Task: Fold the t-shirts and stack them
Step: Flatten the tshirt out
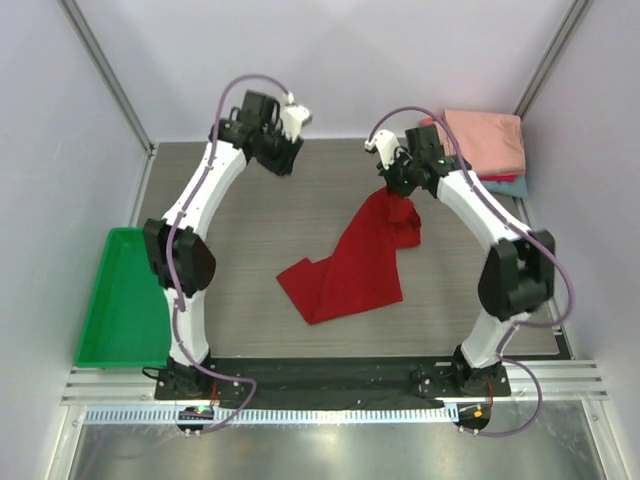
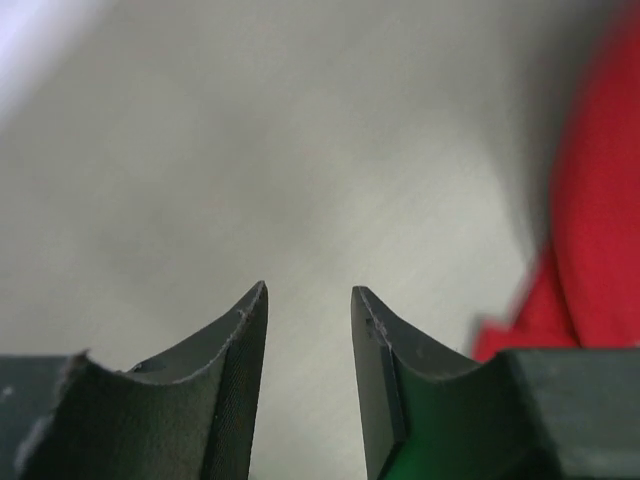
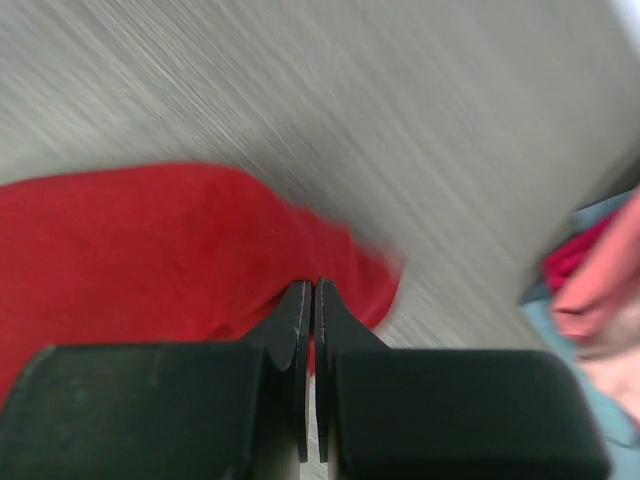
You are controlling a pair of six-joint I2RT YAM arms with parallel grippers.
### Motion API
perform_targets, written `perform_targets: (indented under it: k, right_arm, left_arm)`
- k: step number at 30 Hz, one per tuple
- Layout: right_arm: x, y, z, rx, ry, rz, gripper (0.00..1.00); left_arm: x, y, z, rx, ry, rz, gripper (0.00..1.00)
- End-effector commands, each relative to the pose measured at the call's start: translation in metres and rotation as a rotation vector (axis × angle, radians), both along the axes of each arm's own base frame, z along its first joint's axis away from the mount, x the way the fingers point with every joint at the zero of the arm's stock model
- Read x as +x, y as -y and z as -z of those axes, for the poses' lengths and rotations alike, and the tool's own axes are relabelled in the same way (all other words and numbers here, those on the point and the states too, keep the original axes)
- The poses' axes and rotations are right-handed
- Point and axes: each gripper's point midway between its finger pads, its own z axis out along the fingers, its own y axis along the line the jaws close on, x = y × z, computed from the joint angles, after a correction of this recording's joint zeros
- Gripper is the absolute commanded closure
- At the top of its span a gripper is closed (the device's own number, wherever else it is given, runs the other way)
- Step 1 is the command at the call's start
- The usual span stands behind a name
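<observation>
Right fingers (image 3: 288,340) pinched on the red t-shirt (image 1: 350,265), left fingers (image 2: 235,390) spread empty, so it could get bunched if dragged.

Middle's hogged by the red shirt (image 1: 352,265), stack (image 1: 487,140) blocks 2 o'clock, tray (image 1: 125,300) at 9; table (image 1: 330,180) open at 12.

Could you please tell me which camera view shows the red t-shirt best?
The top external view: nearly the whole red t-shirt shows, unfolded. The left wrist catches only a blurred red edge; the right wrist shows one blurred part.
</observation>
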Motion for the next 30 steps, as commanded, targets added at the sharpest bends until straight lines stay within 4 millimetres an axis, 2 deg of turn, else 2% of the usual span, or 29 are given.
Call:
perform_targets:
  k: [1,2,3,4,5,6,7,8,9,10,12,14,19,26,30]
  right_arm:
    - [0.013,-0.011,-0.03,0.091,0.013,0.0,0.99]
    - [0.015,-0.011,-0.025,0.086,0.005,0.001,0.99]
    - [0.018,-0.011,-0.014,0.079,-0.016,0.007,0.99]
    - [0.02,-0.01,-0.01,0.082,-0.024,0.006,0.99]
    - [0.022,-0.008,-0.005,0.081,-0.033,0.011,0.99]
    - [0.028,-0.004,0.003,0.078,-0.048,0.024,0.99]
    - [0.032,-0.002,0.004,0.081,-0.051,0.033,0.99]
    - [0.034,0.0,0.007,0.086,-0.062,0.041,0.99]
    - [0.039,0.001,0.002,0.093,-0.05,0.045,0.99]
    - [0.04,0.004,0.006,0.089,-0.063,0.052,0.99]
    - [0.042,0.004,0.002,0.097,-0.057,0.049,0.99]
    - [0.041,0.002,-0.001,0.107,-0.059,0.039,0.99]
    - [0.037,-0.002,-0.008,0.136,-0.069,0.037,0.99]
    - [0.038,-0.001,-0.006,0.129,-0.07,0.039,0.99]
    - [0.039,-0.001,-0.003,0.127,-0.073,0.041,0.99]
  left_arm:
    - [-0.101,0.038,-0.04,-0.113,-0.031,0.169,0.58]
    - [-0.14,0.04,-0.007,-0.07,-0.075,0.233,0.57]
    - [-0.162,0.051,0.003,-0.052,-0.057,0.301,0.56]
    - [-0.191,0.083,0.009,-0.047,-0.014,0.412,0.54]
    - [-0.209,0.092,0.021,-0.035,-0.008,0.455,0.52]
    - [-0.232,0.092,0.044,-0.013,-0.041,0.475,0.51]
    - [-0.25,0.107,0.052,-0.013,-0.046,0.527,0.51]
    - [-0.259,0.109,0.062,-0.009,-0.076,0.53,0.5]
    - [-0.265,0.11,0.077,-0.004,-0.139,0.499,0.5]
    - [-0.268,0.111,0.084,-0.003,-0.178,0.483,0.51]
    - [-0.271,0.108,0.104,0.023,-0.235,0.458,0.5]
    - [-0.275,0.105,0.119,0.036,-0.279,0.432,0.44]
    - [-0.277,0.098,0.157,0.113,-0.34,0.414,0.44]
    - [-0.289,0.094,0.195,0.171,-0.477,0.402,0.51]
    - [-0.295,0.091,0.205,0.196,-0.523,0.406,0.56]
